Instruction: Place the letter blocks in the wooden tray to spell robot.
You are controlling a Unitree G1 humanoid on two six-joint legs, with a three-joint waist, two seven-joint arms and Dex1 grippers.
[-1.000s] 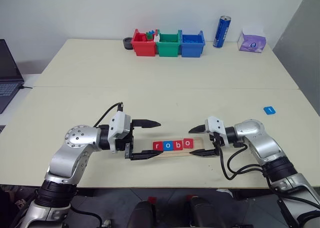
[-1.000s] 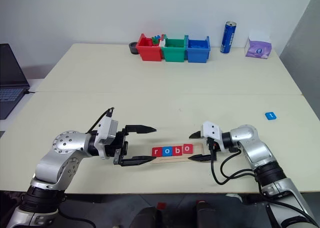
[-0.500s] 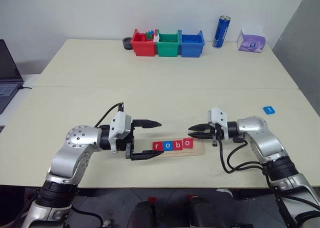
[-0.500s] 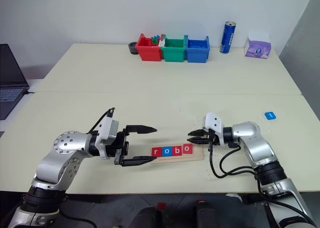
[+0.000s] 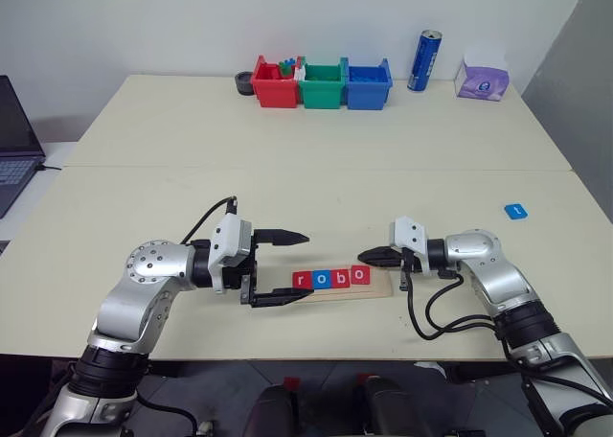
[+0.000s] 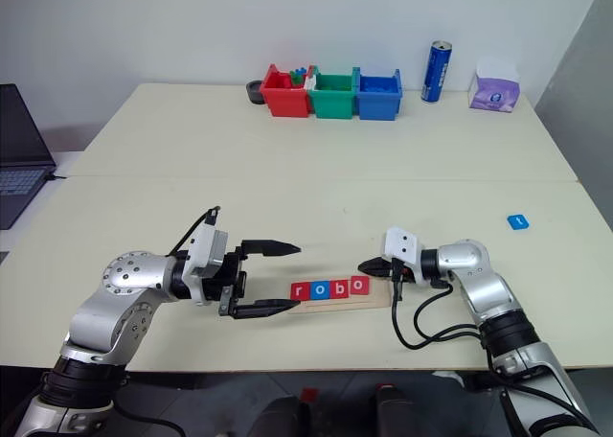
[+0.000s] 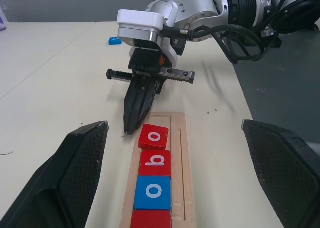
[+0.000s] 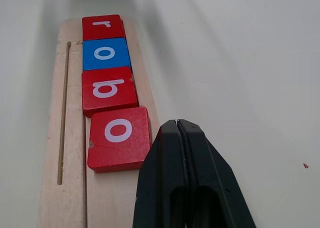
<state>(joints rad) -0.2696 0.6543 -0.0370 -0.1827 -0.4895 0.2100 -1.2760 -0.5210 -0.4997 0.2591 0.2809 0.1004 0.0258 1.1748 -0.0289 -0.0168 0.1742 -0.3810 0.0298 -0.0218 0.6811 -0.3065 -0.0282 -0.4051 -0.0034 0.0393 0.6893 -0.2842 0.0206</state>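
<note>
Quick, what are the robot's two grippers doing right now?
Left gripper: open, holding nothing.
Right gripper: shut, empty, tips beside the last red o block.

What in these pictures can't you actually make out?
- Letter on the lone blue tile, head views: too small to read.
- Contents of the bins, head views: small, mostly hidden by their walls.
- Whether the shut right gripper touches the last o tile, right wrist view: contact not clear.
- Laptop, head views: cut off by the edge.
</note>
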